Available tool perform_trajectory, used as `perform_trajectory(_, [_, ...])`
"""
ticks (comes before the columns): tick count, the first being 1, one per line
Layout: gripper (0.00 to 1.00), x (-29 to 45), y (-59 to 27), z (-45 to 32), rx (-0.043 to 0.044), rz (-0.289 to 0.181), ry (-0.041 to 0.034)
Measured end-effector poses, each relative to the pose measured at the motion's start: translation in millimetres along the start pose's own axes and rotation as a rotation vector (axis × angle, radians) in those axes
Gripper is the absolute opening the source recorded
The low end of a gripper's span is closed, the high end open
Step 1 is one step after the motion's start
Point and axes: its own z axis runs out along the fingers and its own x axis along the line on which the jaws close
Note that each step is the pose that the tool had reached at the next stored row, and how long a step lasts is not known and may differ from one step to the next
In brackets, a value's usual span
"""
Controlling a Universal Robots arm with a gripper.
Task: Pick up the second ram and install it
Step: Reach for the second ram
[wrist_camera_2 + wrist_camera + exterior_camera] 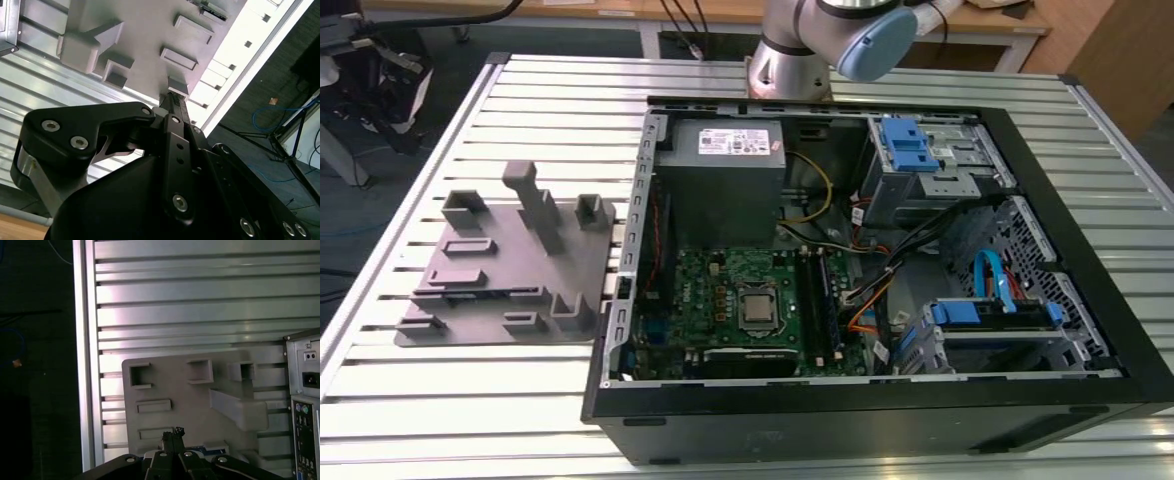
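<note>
The grey holder plate (480, 320) lies on the slatted table at the exterior view's left, beside the open computer case (881, 400). A thin dark stick, the second ram (491, 293), rests in a slot of the plate. A part of it with a blue and white label peeks out past the fingers in the first wrist view (206, 447). My gripper (172, 434) hangs well above the plate (200, 405), fingers pressed together with nothing between them. In the second wrist view the gripper's (172, 100) tips point at the plate's (145, 30) edge.
Inside the case, the green motherboard (720, 290) carries long black memory slots (821, 295) beside the processor socket (758, 310). Cables, blue drive caddies (994, 312) and the power supply (720, 150) crowd the case. The arm's base (787, 60) stands behind it. The table edge (82, 365) borders dark floor.
</note>
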Motion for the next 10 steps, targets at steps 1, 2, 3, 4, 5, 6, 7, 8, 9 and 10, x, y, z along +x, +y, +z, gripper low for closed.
perform_trajectory(1, [0.07,1.0,-0.1,0.5,0.0,0.0,0.0])
perform_trajectory(2, [0.07,2.1,-0.2,1.0,0.0,0.0,0.0001])
perform_trajectory(3, [0.07,3.1,-0.3,1.5,0.0,0.0,0.0001])
perform_trajectory(4, [0.07,4.1,-0.4,2.1,0.0001,0.0,0.0])
perform_trajectory(5, [0.07,5.3,-0.5,2.7,0.0,0.0,0.0])
perform_trajectory(6, [0.07,6.2,-0.6,3.3,0.0,0.0,-0.0001])
perform_trajectory(7, [0.07,7.1,-0.7,3.8,0.0001,0.0,0.0001])
perform_trajectory(8, [0.07,8.0,-0.8,4.4,0.0001,0.0,0.0])
perform_trajectory(9, [0.07,8.8,-0.9,5.1,0.0001,0.0,0.0])
perform_trajectory(10, [0.07,9.5,-1.0,5.8,0.0002,0.0,-0.0001])
